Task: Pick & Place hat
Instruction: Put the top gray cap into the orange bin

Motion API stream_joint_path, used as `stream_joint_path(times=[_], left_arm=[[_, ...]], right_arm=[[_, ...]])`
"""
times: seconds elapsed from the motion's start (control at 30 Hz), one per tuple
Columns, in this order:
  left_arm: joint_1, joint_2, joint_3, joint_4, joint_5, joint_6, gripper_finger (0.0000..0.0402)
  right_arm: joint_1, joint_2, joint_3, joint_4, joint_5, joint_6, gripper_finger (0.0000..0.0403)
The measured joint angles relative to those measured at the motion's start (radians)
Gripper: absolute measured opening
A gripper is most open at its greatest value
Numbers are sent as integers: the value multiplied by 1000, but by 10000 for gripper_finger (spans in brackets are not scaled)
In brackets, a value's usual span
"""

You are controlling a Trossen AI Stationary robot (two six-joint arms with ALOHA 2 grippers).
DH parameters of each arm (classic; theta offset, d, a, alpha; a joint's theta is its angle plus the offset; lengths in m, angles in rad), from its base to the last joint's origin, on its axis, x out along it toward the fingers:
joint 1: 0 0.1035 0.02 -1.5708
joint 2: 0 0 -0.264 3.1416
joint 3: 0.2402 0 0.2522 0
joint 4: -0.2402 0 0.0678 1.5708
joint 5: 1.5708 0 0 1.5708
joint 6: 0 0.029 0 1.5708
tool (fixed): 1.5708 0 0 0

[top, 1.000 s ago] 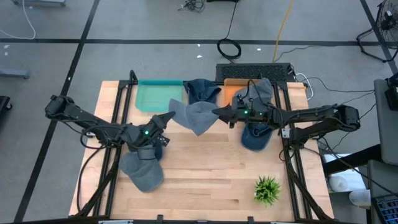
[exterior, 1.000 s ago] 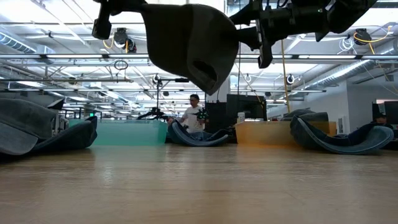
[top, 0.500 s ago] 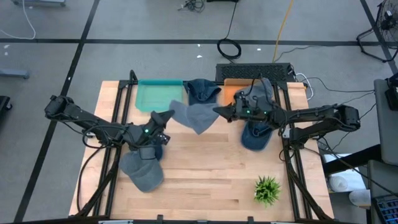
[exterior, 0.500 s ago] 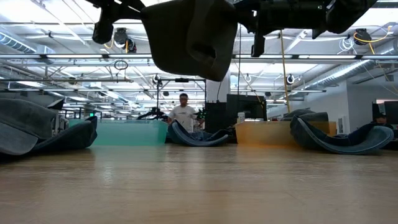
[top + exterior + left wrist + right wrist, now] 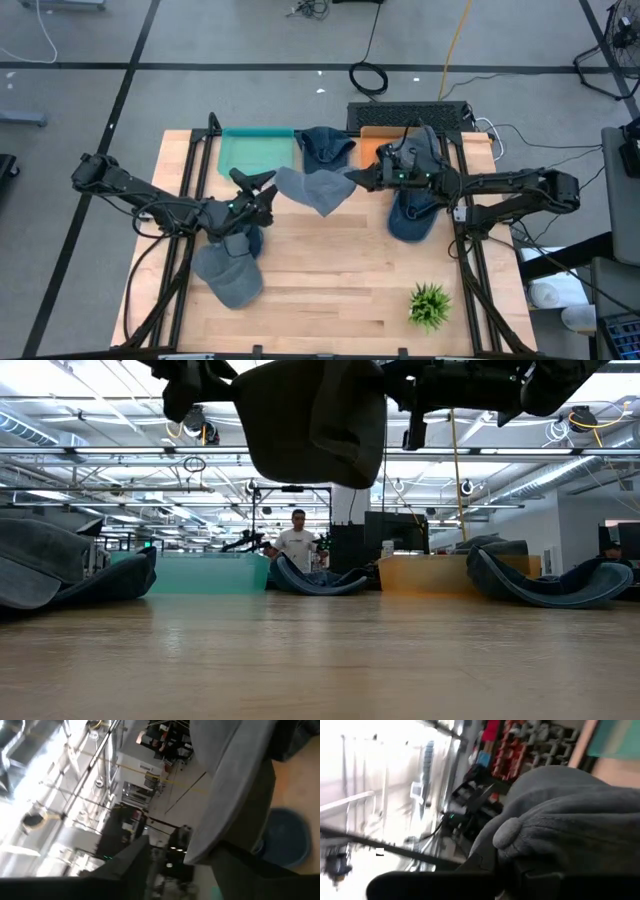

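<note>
High view: grey hat (image 5: 313, 188) hangs airborne just in front of the teal tray (image 5: 245, 155), right gripper (image 5: 353, 179) pinching its edge; left gripper (image 5: 262, 185), fingers parted, sits beside it, likely mid hand-over

Even, bright overhead light fills the high view, with soft shadows under the arms. In the low view the ceiling lamps (image 5: 205, 428) at eleven o'clock glare. Both wrist views look motion-blurred, and windows, perhaps, wash out toward nine o'clock.
</note>
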Motion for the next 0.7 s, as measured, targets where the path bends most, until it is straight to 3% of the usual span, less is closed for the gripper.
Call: stream_joint_path(times=[0.3, 0.7], left_arm=[[1, 0, 0, -3, -30, -227, 299], [2, 0, 0, -169, -45, -544, 335]], right_arm=[[-103, -85, 0, -8, -173, -124, 0], [-273, -230, 0, -116, -360, -288, 0]])
